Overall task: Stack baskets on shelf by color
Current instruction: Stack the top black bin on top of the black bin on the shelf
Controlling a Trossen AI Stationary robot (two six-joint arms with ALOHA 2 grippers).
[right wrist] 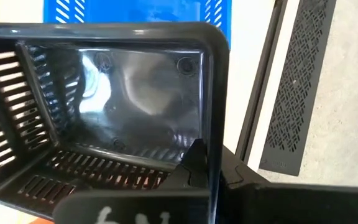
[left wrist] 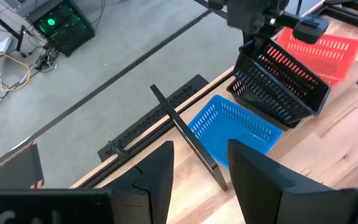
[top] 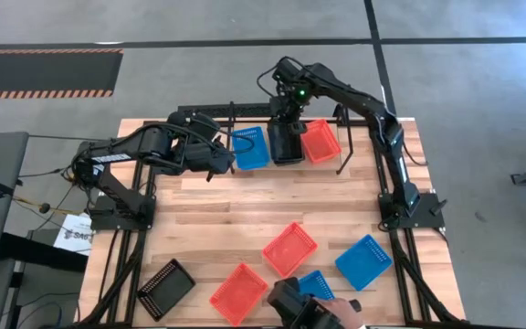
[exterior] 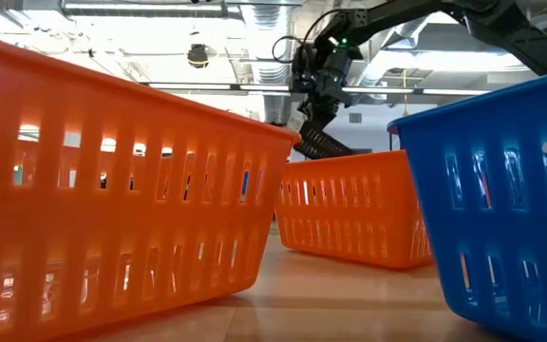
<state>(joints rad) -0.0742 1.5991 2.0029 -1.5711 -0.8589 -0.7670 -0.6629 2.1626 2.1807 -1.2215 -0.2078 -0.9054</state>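
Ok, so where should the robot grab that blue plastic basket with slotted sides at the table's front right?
Best by one side wall at its rim, coming straight down from above. The blue plastic basket lies flat, open side up, apart from the red-orange basket beside it, so one finger should fit inside and one outside. The right gripper is shut on a black basket.

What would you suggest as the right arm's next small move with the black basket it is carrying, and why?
Probably lower it straight down onto the shelf and level it. The right hand grips the black basket by its rim, tilted and raised, between the blue basket and the red-orange basket already on the shelf. The left hand waits open beside the blue one.
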